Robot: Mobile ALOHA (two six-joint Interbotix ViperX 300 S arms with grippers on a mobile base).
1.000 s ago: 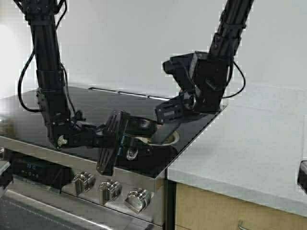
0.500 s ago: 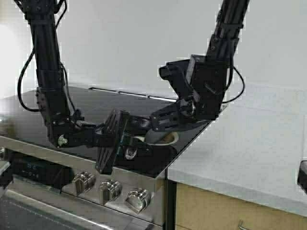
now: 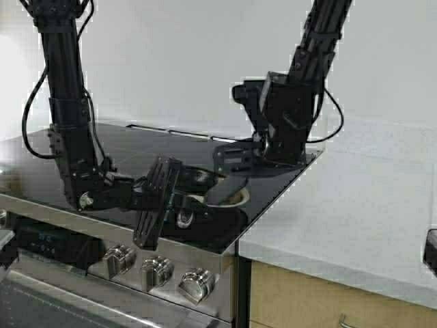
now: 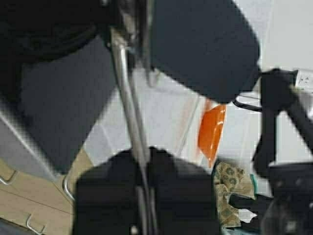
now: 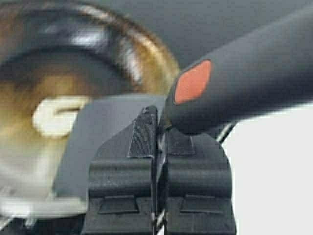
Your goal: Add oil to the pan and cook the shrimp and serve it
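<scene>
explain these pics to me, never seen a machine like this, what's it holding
This is a robot with two black arms working at a stovetop beside a pale counter. One picture looks down from above and behind the arms. The other two come from small cameras on each wrist. The left gripper has its jaws shut on the thin metal handle of the pan. The right gripper has its jaws shut on a dark spatula that reaches over the pan. Its wrist camera shows the shrimp, small and pale, lying in the pan.
</scene>
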